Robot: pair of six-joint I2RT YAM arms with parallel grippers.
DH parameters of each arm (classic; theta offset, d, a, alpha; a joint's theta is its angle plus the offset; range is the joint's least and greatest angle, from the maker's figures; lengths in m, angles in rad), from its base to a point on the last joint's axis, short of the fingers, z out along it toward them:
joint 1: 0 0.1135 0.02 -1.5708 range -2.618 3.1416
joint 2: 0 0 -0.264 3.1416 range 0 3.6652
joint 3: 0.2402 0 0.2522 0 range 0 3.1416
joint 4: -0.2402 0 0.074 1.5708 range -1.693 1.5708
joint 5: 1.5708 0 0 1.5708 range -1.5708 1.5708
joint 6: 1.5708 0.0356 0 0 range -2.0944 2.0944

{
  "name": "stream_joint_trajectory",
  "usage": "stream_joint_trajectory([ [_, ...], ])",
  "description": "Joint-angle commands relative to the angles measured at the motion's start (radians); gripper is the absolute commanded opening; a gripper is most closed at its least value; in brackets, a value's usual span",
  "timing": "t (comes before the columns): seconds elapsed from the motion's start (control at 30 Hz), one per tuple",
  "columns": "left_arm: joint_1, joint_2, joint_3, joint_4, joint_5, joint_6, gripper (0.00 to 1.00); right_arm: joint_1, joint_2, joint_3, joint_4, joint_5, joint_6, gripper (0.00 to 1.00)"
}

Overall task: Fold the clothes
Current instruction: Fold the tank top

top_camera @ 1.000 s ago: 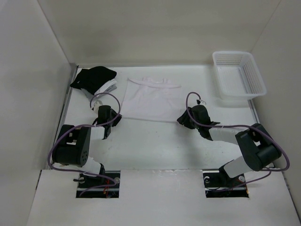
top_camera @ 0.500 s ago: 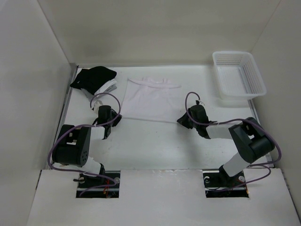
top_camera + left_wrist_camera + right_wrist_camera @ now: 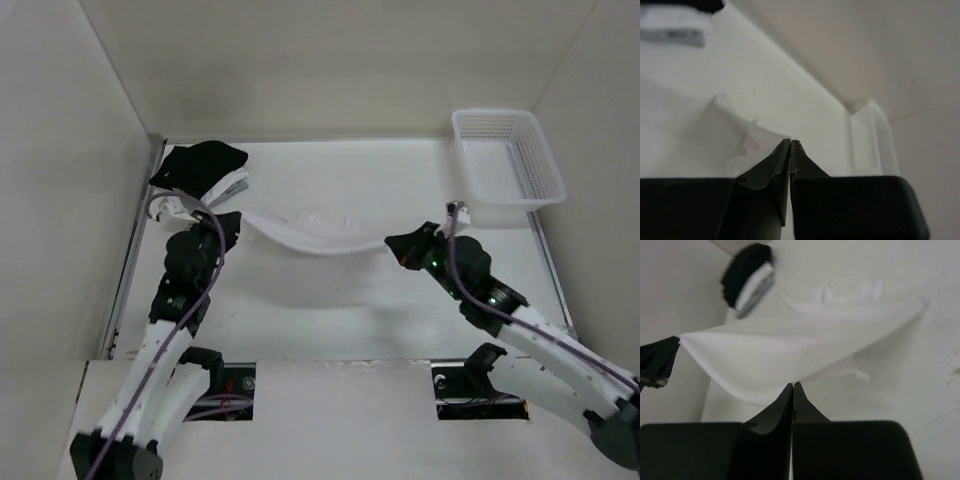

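White top (image 3: 318,236) thin, wrinkly, stretched mid-table between both arms, sagging in middle. Left gripper (image 3: 233,216) pinching its left end, right gripper (image 3: 393,244) pinching its right end, fingers pressed tight.

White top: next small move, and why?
Probably swing both corners forward, laying the top out flat. The left gripper and right gripper are each shut on a hem corner; the white top sags between them, its neck end on the table.
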Motion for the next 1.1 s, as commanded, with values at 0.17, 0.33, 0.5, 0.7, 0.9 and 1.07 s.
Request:
stream_joint_trajectory([
  [0.17, -0.102, -0.287, 0.348, -0.340, -0.143, 0.129, 0.00, 0.284, -0.305, 0.319, -0.507, 0.403, -0.174, 0.01],
  [0.33, -0.134, -0.220, 0.337, -0.314, -0.144, 0.112, 0.00, 0.283, -0.226, 0.379, -0.476, 0.404, -0.249, 0.03],
  [0.5, -0.095, -0.069, 0.255, -0.217, -0.132, 0.109, 0.01, 0.041, -0.065, 0.310, -0.296, 0.136, -0.254, 0.03],
  [0.7, -0.007, 0.344, 0.257, 0.017, -0.028, 0.048, 0.01, -0.269, 0.332, 0.319, -0.024, -0.177, -0.162, 0.03],
  [0.9, 0.045, 0.757, 0.535, 0.117, 0.008, 0.039, 0.02, -0.398, 0.708, 0.583, -0.013, -0.260, -0.156, 0.03],
  [1.07, 0.031, 0.787, 0.586, 0.096, 0.017, 0.059, 0.02, -0.430, 0.721, 0.596, -0.018, -0.288, -0.146, 0.02],
])
